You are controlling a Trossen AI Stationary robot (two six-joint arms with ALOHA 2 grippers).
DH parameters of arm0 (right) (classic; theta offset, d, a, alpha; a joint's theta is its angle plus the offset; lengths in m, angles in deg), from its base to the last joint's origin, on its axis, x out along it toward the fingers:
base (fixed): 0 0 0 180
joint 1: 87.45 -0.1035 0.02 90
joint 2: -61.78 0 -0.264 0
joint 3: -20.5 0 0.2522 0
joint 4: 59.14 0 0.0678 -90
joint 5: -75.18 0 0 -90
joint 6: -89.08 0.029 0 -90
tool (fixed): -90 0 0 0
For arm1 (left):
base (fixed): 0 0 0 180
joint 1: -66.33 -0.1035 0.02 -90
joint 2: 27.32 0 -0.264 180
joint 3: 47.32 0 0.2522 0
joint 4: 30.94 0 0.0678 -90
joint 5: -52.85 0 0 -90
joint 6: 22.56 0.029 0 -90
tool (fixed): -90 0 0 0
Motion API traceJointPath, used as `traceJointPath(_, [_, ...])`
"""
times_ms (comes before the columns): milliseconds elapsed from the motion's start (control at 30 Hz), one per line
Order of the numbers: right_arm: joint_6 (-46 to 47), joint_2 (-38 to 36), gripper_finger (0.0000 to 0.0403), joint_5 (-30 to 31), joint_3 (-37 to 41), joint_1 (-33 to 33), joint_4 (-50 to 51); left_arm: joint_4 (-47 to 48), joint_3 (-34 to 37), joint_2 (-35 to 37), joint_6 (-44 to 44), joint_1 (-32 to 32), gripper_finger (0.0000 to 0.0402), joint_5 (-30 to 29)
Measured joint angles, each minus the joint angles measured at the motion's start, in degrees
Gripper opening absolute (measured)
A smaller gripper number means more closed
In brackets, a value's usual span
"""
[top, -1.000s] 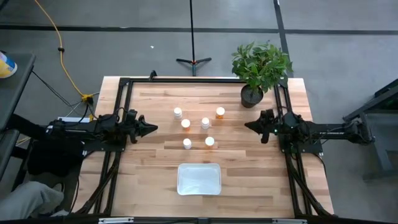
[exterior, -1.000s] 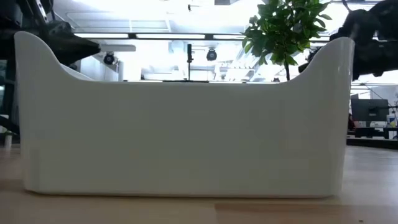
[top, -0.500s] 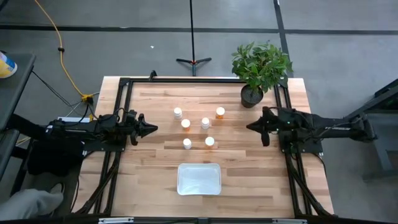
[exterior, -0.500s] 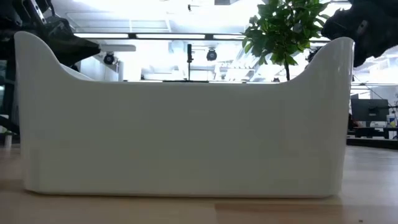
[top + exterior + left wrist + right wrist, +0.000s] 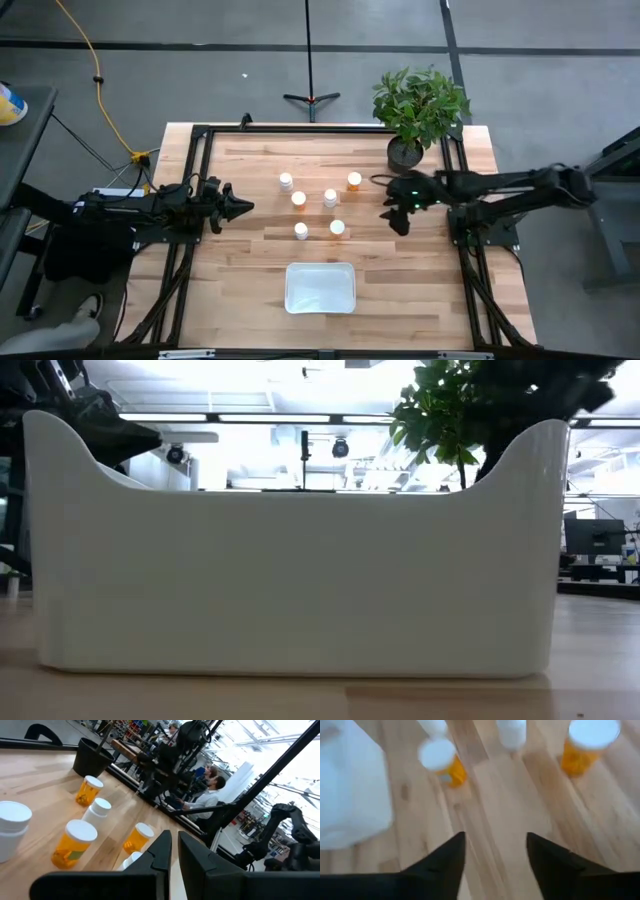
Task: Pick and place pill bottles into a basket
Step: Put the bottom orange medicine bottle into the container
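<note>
Basket [image 5: 320, 288]: white tray on tabletop [image 5: 250, 270] near front edge, holds nothing; low view shows only its outer wall [image 5: 290, 580]. Pill bottles [image 5: 330, 198]: six upright on bare wood behind basket, all outside it. Right gripper [image 5: 395, 212] extended over tabletop just right of bottle cluster, jaws spread wide, holding nothing. Left gripper [image 5: 240, 207] parked at left side, jaws nearly together, holding nothing. Black pot [image 5: 404, 155] with plant at far right corner.
</note>
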Motion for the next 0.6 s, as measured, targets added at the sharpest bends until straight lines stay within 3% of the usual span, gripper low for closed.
traceJointPath(200, [-1.4, 11.7, 0.0274, 2.2, -7.5, 0.0, 1.4, 0.0, 0.0, 0.0, -1.2, 0.0, 0.0067, 0.2])
traceJointPath(600, [-3.9, 31.9, 0.0280, -3.0, -27.3, 0.6, 21.5, 0.2, 0.0, 0.0, -1.2, 0.0, 0.0067, 1.4])
